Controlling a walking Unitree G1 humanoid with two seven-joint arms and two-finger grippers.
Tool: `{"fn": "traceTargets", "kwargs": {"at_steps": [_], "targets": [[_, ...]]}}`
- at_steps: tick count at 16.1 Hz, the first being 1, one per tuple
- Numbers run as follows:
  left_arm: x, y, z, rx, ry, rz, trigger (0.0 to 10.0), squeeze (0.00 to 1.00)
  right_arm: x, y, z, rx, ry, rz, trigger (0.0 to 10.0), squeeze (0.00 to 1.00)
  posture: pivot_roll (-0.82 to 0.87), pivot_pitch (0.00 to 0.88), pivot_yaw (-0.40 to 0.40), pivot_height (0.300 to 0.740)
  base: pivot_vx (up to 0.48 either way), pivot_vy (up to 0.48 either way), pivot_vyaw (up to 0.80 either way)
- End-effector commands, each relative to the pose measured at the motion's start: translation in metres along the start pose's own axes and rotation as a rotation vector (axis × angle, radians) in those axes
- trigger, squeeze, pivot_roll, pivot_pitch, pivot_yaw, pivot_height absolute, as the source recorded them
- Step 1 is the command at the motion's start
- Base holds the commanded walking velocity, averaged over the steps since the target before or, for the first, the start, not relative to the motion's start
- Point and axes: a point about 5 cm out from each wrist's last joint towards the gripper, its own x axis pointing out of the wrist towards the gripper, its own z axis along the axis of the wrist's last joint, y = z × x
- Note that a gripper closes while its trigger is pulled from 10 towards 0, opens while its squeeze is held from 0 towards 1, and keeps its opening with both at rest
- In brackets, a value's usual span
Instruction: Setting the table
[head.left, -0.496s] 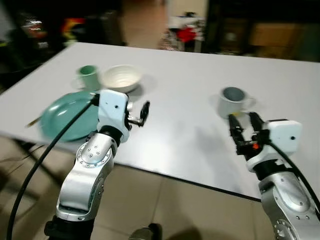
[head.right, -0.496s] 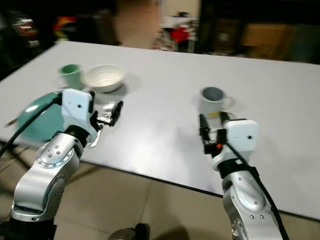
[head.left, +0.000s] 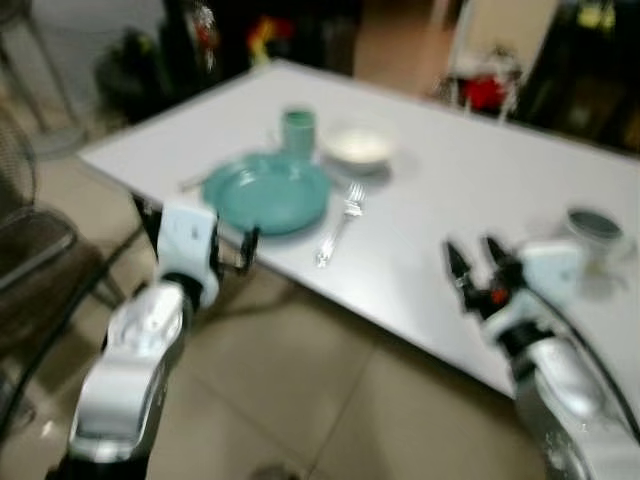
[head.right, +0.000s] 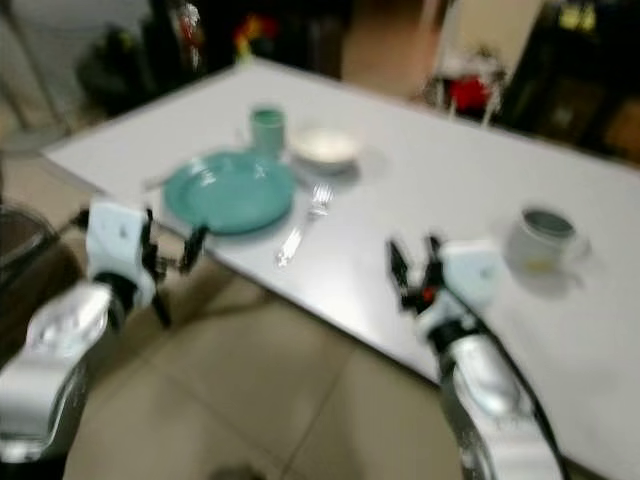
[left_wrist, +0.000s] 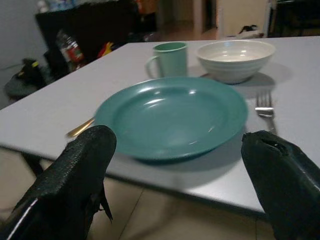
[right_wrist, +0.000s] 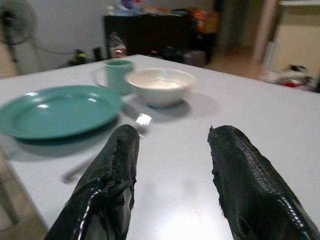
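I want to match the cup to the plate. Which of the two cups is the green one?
The green cup standing just behind the green plate, beside the white bowl. The other cup, off to the right, is pale grey.

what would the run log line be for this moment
left hand: open, facing round teal plate | right hand: open, empty, over white table | silver metal fork: beside plate

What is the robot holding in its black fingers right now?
Nothing. The left gripper and the right gripper are both open with only air between their fingers; the green plate and fork lie untouched on the table.
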Motion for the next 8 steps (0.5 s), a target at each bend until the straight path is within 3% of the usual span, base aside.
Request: {"fn": "traceTargets", "kwargs": {"at_steps": [1,8], "targets": [[-0.002,-0.004,0.008,-0.005,-0.030,-0.020,10.0,0.00,0.001,-0.003,0.005,-0.012,-0.018,0.001,10.0,0.28,0.01,0.000,0.019,0.740,0.000,0.000,0.80],[0.001,-0.017,0.009,-0.029,-0.036,-0.054,10.0,0.00,-0.002,-0.001,-0.003,0.008,0.016,0.005,10.0,0.28,0.00,0.000,0.040,0.740,0.000,0.000,0.80]]}}
